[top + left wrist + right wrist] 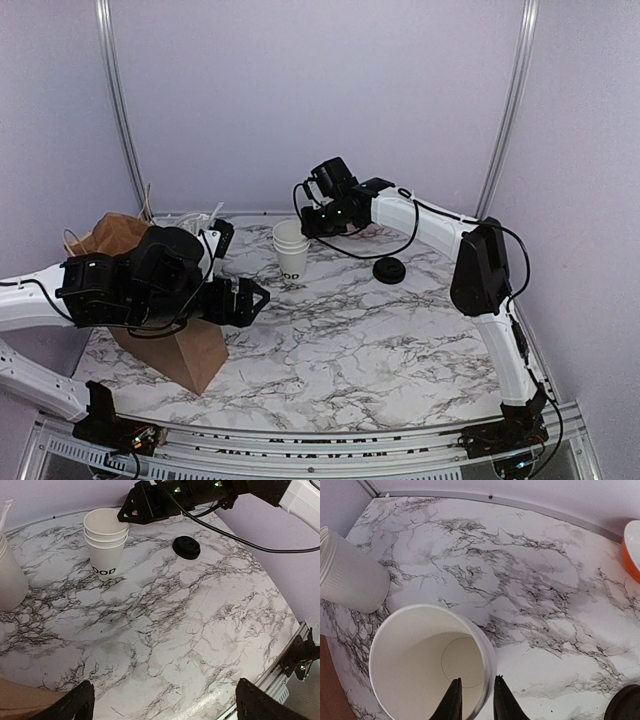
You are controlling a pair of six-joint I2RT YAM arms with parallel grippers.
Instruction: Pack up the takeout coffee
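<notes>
At back of counter (350,340), stacked cups (291,252) stand unpacked, black lid (389,270) lying nearby. Right hand (476,680) straddles top rim, pinch unclear. Left hand (165,694) wide open by paper bag (200,355). Lidding, bagging remain.

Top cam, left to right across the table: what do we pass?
Paper bag → stacked paper cups → black lid.

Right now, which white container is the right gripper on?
The lettered paper cup stack: the right gripper straddles its rim. The ribbed canister stands apart, untouched.
</notes>
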